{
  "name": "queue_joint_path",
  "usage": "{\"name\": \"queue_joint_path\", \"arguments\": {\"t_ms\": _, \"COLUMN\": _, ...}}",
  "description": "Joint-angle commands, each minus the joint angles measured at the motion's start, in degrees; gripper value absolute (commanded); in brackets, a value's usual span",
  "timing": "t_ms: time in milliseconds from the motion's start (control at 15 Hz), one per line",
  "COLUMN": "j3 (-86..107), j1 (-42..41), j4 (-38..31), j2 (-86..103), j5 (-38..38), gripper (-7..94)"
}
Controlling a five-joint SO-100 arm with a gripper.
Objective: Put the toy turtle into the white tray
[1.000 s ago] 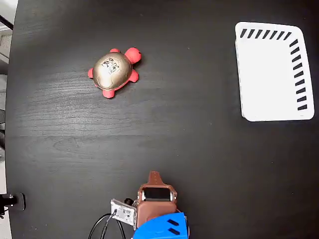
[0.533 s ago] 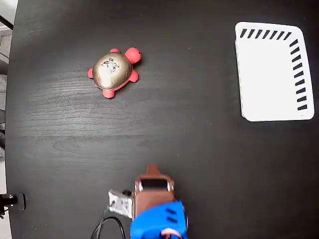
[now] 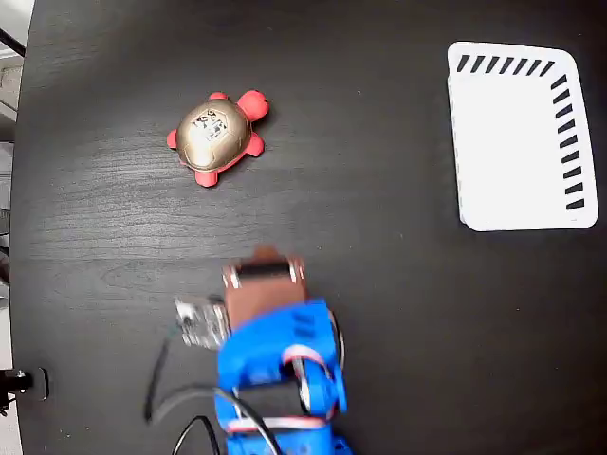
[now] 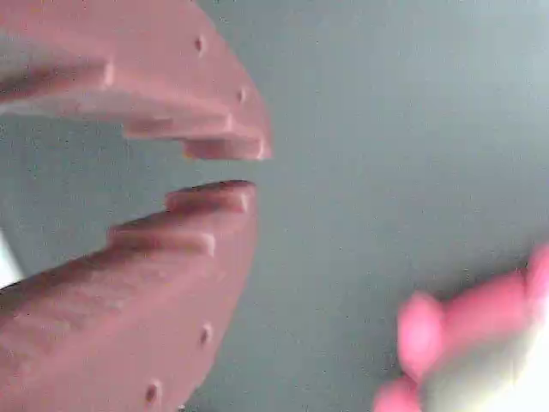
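Overhead, the desk (image 3: 379, 313) is a black wood-grain surface filling nearly the whole fixed view; a thin strip of pale floor or wall shows at the left edge, with a small dark clamp-like part (image 3: 24, 382) at lower left. Rest of the room not visible.

The toy turtle (image 3: 216, 136) sits on the desk in the upper left, gold-tan domed shell up with a small label on top, red-pink head pointing up-right, feet showing around the shell. The white tray (image 3: 520, 137) lies at the upper right, well apart from the turtle, dark slanted slots along its top and right sides, nothing inside it.

The arm enters from the bottom edge: blue body (image 3: 275, 370), reddish-brown gripper (image 3: 264, 258) pointing up the picture, blurred. A small grey camera module (image 3: 199, 320) hangs on its left side with a black cable (image 3: 166, 398) trailing down. Gripper is below the turtle, not touching it, clear desk between.

In the wrist view the two reddish-brown stepped fingers (image 4: 197, 223) are slightly apart, narrow gap at the tips, holding nothing. Grey-looking desk behind them. The turtle (image 4: 480, 343) shows blurred at the lower right corner, pink parts and pale shell edge, apart from the fingers.
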Motion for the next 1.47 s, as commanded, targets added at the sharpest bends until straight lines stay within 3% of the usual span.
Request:
{"name": "queue_joint_path", "arguments": {"t_ms": 0, "j3": -23.8, "j1": -1.1, "j4": 7.7, "j2": -15.3, "j5": -1.8, "gripper": 0}}
{"name": "queue_joint_path", "arguments": {"t_ms": 200, "j3": -37.2, "j1": -2.3, "j4": 7.3, "j2": -29.4, "j5": -8.8, "gripper": 0}}
{"name": "queue_joint_path", "arguments": {"t_ms": 400, "j3": -55.5, "j1": -3.9, "j4": 15.4, "j2": -43.9, "j5": -11.4, "gripper": 0}}
{"name": "queue_joint_path", "arguments": {"t_ms": 667, "j3": -72.5, "j1": -4.7, "j4": 20.3, "j2": -56.8, "j5": -17.9, "gripper": 1}}
{"name": "queue_joint_path", "arguments": {"t_ms": 1000, "j3": -82.4, "j1": -6.2, "j4": 25.8, "j2": -65.4, "j5": -24.0, "gripper": 38}}
{"name": "queue_joint_path", "arguments": {"t_ms": 1200, "j3": -88.4, "j1": -5.9, "j4": 29.2, "j2": -71.6, "j5": -25.0, "gripper": 50}}
{"name": "queue_joint_path", "arguments": {"t_ms": 1400, "j3": -93.3, "j1": -4.7, "j4": 31.6, "j2": -77.1, "j5": -26.5, "gripper": 52}}
